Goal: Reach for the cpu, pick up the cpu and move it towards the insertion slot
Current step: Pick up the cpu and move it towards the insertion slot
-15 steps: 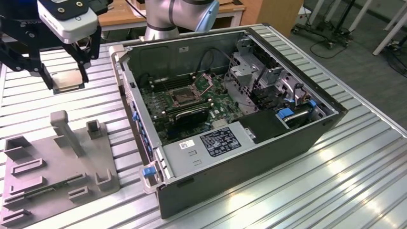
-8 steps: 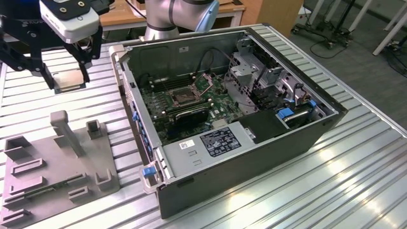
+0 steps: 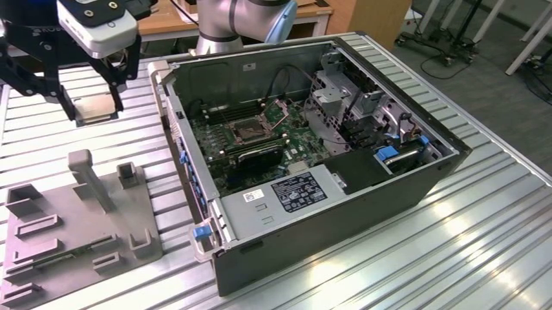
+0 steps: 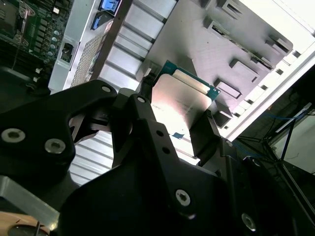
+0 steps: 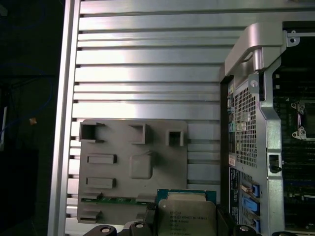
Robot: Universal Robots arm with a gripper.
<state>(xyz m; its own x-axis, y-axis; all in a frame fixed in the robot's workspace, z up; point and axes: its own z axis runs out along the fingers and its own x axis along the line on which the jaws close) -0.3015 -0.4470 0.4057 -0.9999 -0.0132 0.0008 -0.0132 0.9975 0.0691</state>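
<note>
Your black two-fingered gripper (image 3: 92, 115) is clamped on the cpu (image 3: 93, 105), a small thin square chip with a pale silvery-beige metal face and a green rim. You can see it pinched by its opposite edges between the dark fingers (image 4: 142, 115) in both wrist views, lying flat with the metal face (image 5: 186, 214) towards the first wrist camera. The chip is off its support, held above the ribbed aluminium table (image 3: 483, 219). In the exterior view it sits at the upper left, beyond the grey plastic tray (image 3: 69, 226) with its square and oblong recesses. It is also to the exterior view's left of the open black computer case (image 3: 345, 213). The insertion slot (image 3: 248, 132) is the square socket with a silvery metal frame and dark centre. It lies on the green board inside that case, well apart from the chip, with the case's grey side wall between the two.
</note>
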